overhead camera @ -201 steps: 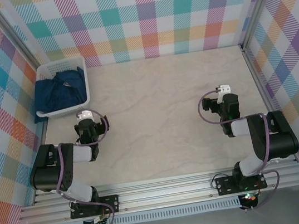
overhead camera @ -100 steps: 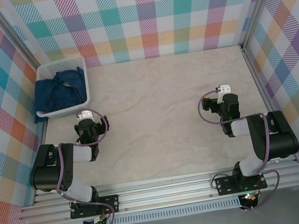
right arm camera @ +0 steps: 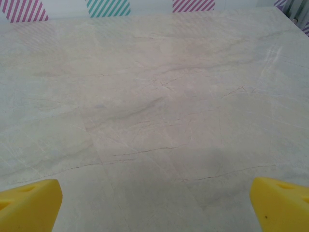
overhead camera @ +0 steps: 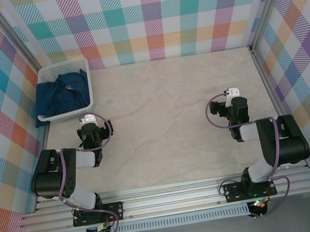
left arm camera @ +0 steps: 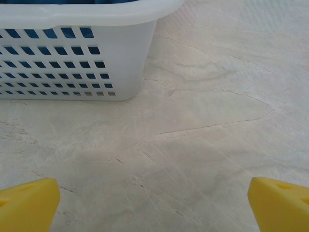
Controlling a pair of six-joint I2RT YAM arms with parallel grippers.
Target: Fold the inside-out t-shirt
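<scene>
The inside-out t-shirt (overhead camera: 61, 92) is a crumpled dark navy heap inside a white slotted basket (overhead camera: 63, 66) at the table's far left corner. In the left wrist view its blue cloth shows through the holes of the basket (left arm camera: 120, 53), which stands just ahead and to the left. My left gripper (overhead camera: 88, 121) hovers low over the table right in front of the basket, open; its yellow fingertips (left arm camera: 29, 203) are spread wide with bare table between them. My right gripper (overhead camera: 230, 94) is open too, over bare table on the right, its yellow fingertips (right arm camera: 282, 205) far apart.
The pale marbled tabletop (overhead camera: 165, 103) stretches between and beyond both arms. Checked walls close in the back and both sides, with metal posts at the corners. A metal rail (overhead camera: 173, 198) holding the arm bases runs along the near edge.
</scene>
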